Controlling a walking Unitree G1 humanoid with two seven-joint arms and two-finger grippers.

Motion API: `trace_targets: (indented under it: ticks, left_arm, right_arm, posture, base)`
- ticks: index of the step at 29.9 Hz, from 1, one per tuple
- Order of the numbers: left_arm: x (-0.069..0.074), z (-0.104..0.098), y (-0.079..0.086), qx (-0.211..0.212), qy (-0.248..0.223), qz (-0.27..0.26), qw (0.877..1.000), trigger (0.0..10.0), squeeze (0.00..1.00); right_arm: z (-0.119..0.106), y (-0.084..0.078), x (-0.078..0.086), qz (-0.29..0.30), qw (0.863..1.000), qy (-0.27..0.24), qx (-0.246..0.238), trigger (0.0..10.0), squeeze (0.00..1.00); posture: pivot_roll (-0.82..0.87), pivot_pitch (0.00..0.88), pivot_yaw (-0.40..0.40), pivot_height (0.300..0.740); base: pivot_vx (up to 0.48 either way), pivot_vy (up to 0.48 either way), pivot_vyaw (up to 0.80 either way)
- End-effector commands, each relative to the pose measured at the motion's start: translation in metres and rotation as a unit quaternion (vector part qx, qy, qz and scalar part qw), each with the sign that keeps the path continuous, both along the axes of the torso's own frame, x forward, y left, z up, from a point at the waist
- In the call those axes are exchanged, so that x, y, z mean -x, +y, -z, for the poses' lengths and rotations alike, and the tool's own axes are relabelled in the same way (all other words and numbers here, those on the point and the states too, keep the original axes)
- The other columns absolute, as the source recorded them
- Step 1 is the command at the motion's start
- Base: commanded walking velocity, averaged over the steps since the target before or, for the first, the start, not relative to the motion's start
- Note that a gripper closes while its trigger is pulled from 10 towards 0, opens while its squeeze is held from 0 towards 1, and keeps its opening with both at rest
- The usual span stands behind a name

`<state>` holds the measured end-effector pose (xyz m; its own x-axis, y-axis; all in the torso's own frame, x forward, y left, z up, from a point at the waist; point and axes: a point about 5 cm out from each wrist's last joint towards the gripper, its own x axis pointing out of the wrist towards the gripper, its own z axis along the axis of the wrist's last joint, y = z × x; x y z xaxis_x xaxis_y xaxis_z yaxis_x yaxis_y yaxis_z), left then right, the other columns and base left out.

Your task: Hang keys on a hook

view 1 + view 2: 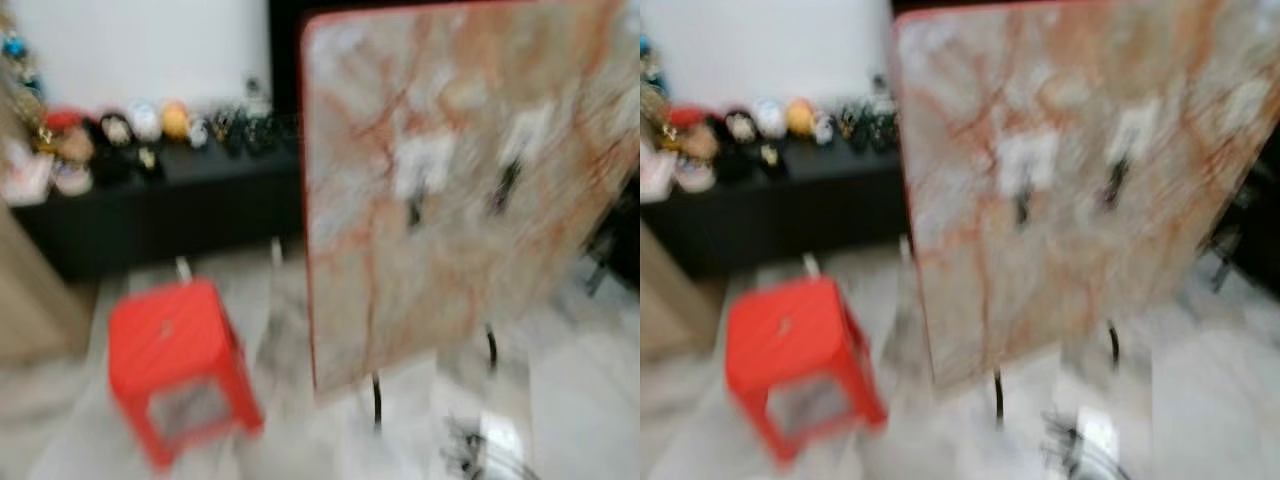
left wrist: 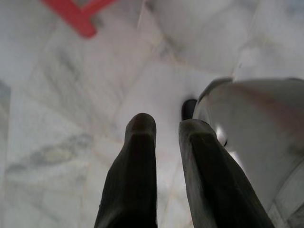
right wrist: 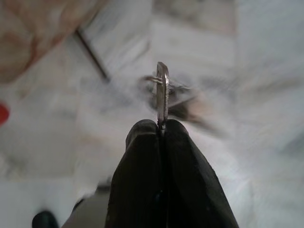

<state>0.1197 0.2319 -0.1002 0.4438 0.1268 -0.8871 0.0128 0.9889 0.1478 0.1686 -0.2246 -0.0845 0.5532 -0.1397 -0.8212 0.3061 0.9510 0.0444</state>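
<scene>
One key pinched, board ahead.
Right pincer (image 3: 162, 127) clamps the key (image 3: 162, 92) edge-on, long axis pointing straight out beyond its fingertips; left pincer (image 2: 164, 129) hangs slightly parted over the floor (image 2: 61, 118).

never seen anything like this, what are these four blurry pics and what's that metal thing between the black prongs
These come from a walking humanoid robot. The two wide pictures are its head cameras, blurred by motion: they show a tilted marble-patterned board with two small dark hooks, a red plastic stool on the pale marble floor, and a dark shelf of ornaments behind. The other two look along each arm's black fingers. The left gripper hangs over the floor, holding nothing. The right gripper pinches a metal key on a ring, fingers shut on it.
</scene>
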Motion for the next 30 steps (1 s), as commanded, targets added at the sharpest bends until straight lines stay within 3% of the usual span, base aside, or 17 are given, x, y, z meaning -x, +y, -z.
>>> trace_targets:
  ticks: [1,13,20,30]
  left_arm:
    - [0.007,-0.0013,0.0136,-0.018,0.009,-0.007,1.0,10.0,0.0]
    - [0.0066,-0.0014,0.0137,-0.017,0.01,-0.006,1.0,10.0,0.0]
    - [0.0061,-0.002,0.0154,-0.024,0.007,-0.012,1.0,10.0,0.0]
    - [0.0058,-0.0018,0.0142,-0.021,0.006,-0.005,1.0,10.0,0.0]
  right_arm:
    - [-0.0036,0.0122,-0.0131,-0.006,1.0,-0.019,-0.012,10.0,0.0]
    - [-0.0037,0.0121,-0.0132,0.009,1.0,-0.023,-0.013,10.0,0.0]
    - [-0.0036,0.0127,-0.0133,0.008,1.0,-0.023,-0.014,10.0,0.0]
    - [-0.0034,0.0129,-0.013,0.006,1.0,-0.021,-0.015,10.0,0.0]
  posture:
    - [0.07,0.0,-0.055,0.73]
    - [0.08,0.0,-0.053,0.73]
    - [0.08,0.0,-0.053,0.73]
    - [0.08,0.0,-0.052,0.73]
  base:
    - [0.371,0.0,0.0]
    - [0.374,0.0,0.0]
    - [0.355,-0.251,0.0]
    - [0.0,0.0,0.0]
